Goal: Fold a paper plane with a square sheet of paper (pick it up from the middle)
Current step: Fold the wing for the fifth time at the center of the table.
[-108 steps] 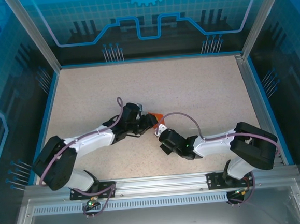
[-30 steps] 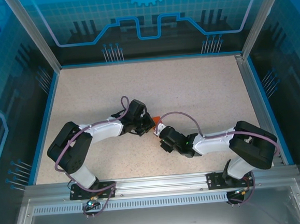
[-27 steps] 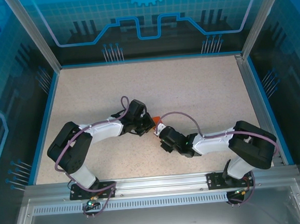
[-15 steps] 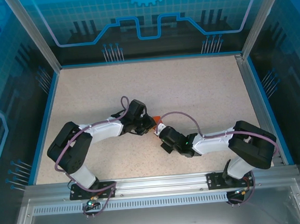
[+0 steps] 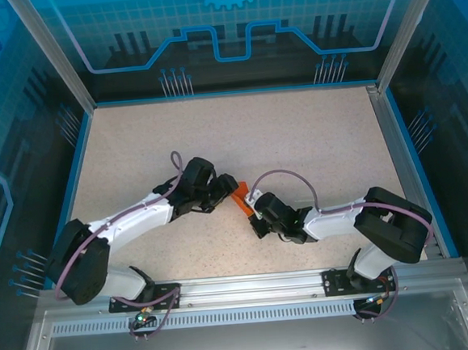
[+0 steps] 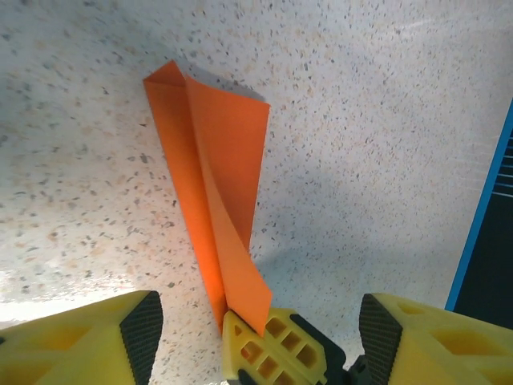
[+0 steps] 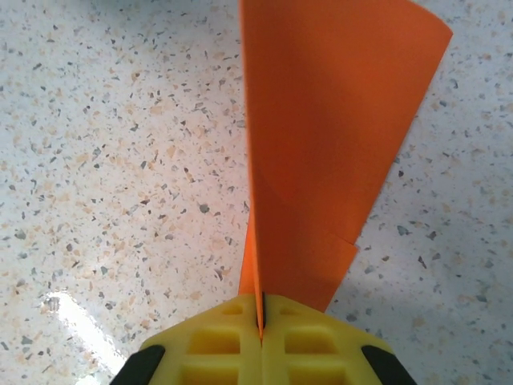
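Paper plane (image 6: 212,176): orange wedge, part-folded, mid-table, resting on the speckled table (image 6: 385,120).
Right gripper (image 7: 260,321): clamped tight on the wedge's narrow end, likely steadying it along the crease.
Left gripper (image 5: 219,192): jaws wide, straddling that end, gripping nothing; probably free to re-grip.

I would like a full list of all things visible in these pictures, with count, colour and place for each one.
folded sheet of thin orange paper: one, bright orange, mid-table, narrow end pinched by the right fingers.
speckled table top: one, beige, blue-edged, under everything.
printed wall panels: several, blue, around the table.
metal rail: one, silver, near edge.
left fingers: two, yellow, spread open beside the paper's near end.
right fingers: two, yellow, shut on the paper.
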